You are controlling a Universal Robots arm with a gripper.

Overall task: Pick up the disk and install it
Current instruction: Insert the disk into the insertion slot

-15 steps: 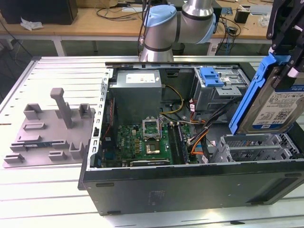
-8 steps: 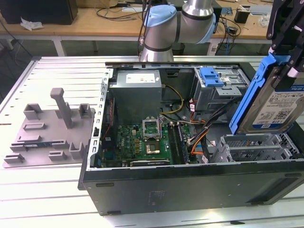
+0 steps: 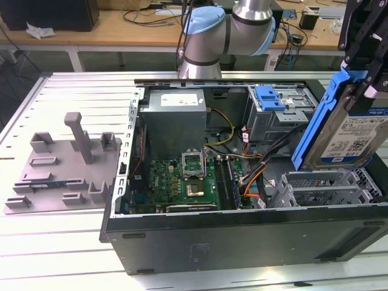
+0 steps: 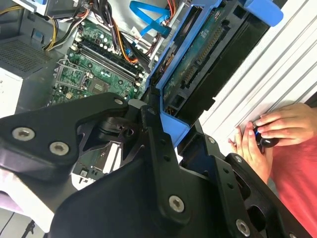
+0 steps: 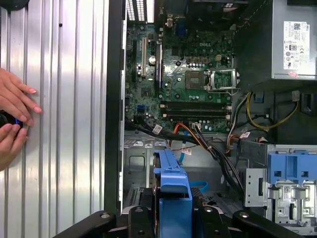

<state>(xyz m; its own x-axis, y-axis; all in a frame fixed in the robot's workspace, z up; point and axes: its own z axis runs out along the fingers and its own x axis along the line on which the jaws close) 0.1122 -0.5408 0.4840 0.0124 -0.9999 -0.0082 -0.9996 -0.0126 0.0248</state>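
The disk (image 3: 354,136), a silver drive with a blue-and-white label in a bright blue carrier frame (image 3: 315,130), hangs tilted on edge above the open computer case's corner at the exterior view's right. My gripper (image 3: 365,63) comes down from above and is shut on it. The second wrist view shows the disk's green circuit-board underside (image 4: 198,64), with my black fingers (image 4: 158,134) clamped on the blue frame. The frame's end (image 5: 173,191) also juts out from between the gripper (image 5: 173,220) arms in the first wrist view, over the case's interior.
The open tower case (image 3: 242,233) lies on a ribbed metal table. Inside are the motherboard (image 3: 191,179), a grey power supply (image 3: 174,115), a drive cage with a blue latch (image 3: 270,97), a metal bay (image 3: 321,188) under the disk, and cables. A grey fixture (image 3: 66,163) lies beside it. A person's hands (image 5: 12,119) rest on the table.
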